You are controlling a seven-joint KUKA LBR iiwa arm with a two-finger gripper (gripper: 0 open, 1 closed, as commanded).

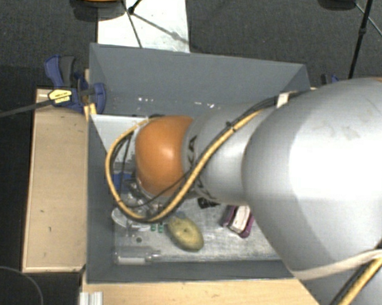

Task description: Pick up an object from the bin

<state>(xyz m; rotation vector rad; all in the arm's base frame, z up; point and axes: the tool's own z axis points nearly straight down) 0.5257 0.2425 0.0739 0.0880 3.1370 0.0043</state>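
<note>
**Arm bends low into grey bin, tool down at its 9 o'clock side**

The silver arm (316, 179) enters from 3 o'clock and fills the right half of the camera view. Its wrist is bent down under an orange cover (159, 152), and a yellow cable (206, 157) loops round the cover's lower edge. The tool (136, 211) hangs beneath that cover, low over the floor of the bin (194, 73) towards 9 o'clock. Cover and cable hide most of it, so whether it is set wide, narrow or on something cannot be told.

Just beside the tool, at its 4 o'clock, lie a few small green bits (155, 228). Beyond them an olive-yellow oval lump (185, 234) rests free on the floor near the bin's 6 o'clock wall. A purple-and-white thing (237, 220), perhaps a small packet, sits at 3 o'clock of the lump, partly under the arm. A pale flat strip (136, 259) lies at the tool's 6 o'clock against the near wall.

The bin's floor is dull speckled grey and its walls are smooth. Dark ground (25, 40) surrounds it.
</note>
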